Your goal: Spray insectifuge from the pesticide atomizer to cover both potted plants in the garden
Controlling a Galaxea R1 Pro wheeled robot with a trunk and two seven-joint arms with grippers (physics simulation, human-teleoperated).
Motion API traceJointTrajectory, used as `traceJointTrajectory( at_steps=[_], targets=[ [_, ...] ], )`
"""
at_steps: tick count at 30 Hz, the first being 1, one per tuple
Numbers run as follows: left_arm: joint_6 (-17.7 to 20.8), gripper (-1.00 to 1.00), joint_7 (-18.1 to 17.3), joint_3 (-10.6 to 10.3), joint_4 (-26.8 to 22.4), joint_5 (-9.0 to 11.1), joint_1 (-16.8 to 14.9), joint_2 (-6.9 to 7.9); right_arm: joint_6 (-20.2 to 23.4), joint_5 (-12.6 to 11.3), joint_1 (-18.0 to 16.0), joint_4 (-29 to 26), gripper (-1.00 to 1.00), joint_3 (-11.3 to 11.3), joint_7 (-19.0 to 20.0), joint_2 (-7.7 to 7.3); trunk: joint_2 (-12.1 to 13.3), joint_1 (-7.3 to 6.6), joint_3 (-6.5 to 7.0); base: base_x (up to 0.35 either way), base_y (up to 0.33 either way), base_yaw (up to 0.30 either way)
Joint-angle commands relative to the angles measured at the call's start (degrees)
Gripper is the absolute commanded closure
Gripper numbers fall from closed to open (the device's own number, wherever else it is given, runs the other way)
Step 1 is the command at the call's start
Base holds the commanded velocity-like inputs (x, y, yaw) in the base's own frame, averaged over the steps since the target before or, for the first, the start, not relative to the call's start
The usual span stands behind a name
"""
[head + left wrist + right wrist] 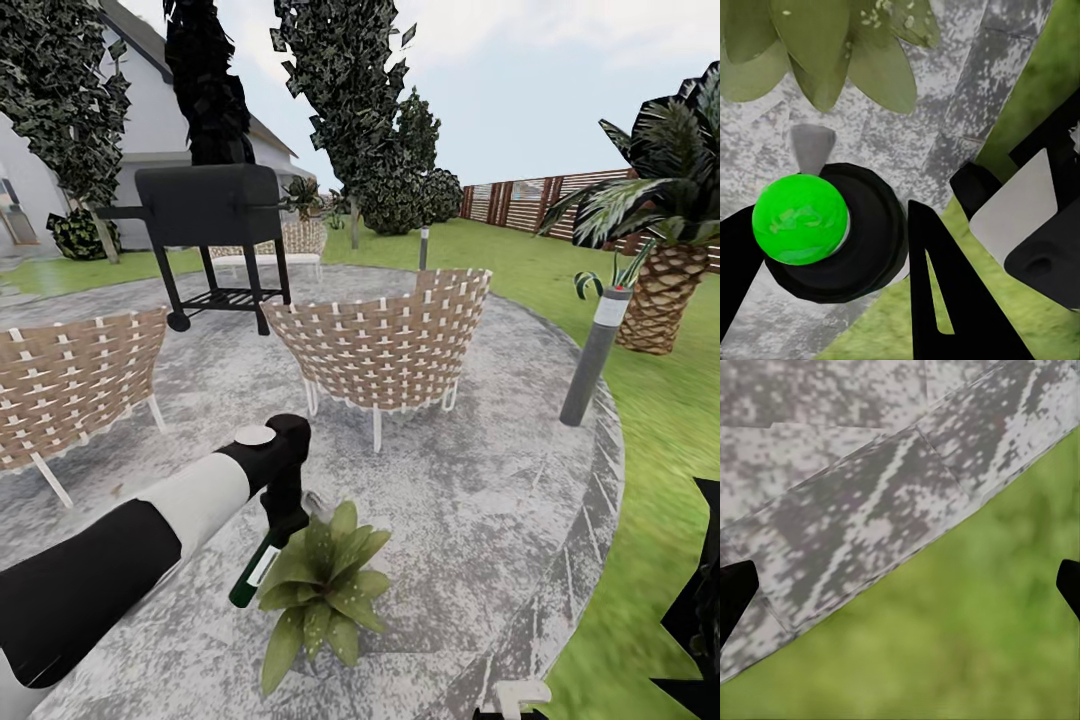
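Atomizer (pixel 255 572) is already picked up: head view shows the left end effector (pixel 283 527) grasping it just beside one plant (pixel 322 590) on the patio (pixel 480 500). Left wrist: nozzle (pixel 812 145) aims at leaves (pixel 832 52). Right wrist: right end effector (pixel 900 585) released over the patio edge. Spraying remains, including a second plant.

The left arm (pixel 150 530) is banded black, white, black (a pale round cap near the wrist), ending in a black left gripper (pixel 283 520) with tapering, pointed black fingers (pixel 952 300).

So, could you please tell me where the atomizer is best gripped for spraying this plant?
Around its wide black collar, as the left claw has it now, coming from above. The pesticide atomizer hangs tilted, its end beside the potted plant, nozzle kept free.
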Motion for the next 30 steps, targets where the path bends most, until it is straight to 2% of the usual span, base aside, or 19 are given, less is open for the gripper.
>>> traceJointTrajectory(
  at_steps=[1,9,14,20,30],
  targets=[
    [0.6,1.00,-0.5,0.1,-0.1,-0.6,0.0,0.00,-0.2,0.6,0.0,0.1,-1.00,-0.5,-0.2,0.03,0.0,0.01,-0.05,0.234,0.000,0.000],
    [0.5,1.00,-0.5,0.2,-0.2,-0.4,0.2,-0.23,-0.2,0.5,0.0,0.1,-1.00,-0.5,-0.2,0.03,0.0,0.01,-0.05,0.267,0.000,0.000],
    [0.2,1.00,-0.5,0.1,-0.2,-0.4,0.6,-1.08,-0.2,0.5,0.0,0.1,-1.00,-0.5,-0.2,0.03,0.0,0.01,-0.05,0.022,0.000,-0.042],
    [0.1,1.00,-0.5,0.1,-0.2,-0.3,0.7,-1.11,-0.2,0.5,0.0,0.1,-1.00,-0.5,-0.2,0.03,0.0,0.01,-0.05,0.001,0.000,-0.205],
    [0.0,1.00,-0.5,0.0,0.0,-0.2,0.9,-1.04,-0.2,0.5,0.0,0.1,-1.00,-0.5,-0.2,0.03,0.0,0.01,-0.05,0.000,0.000,-0.017]
  ],
)
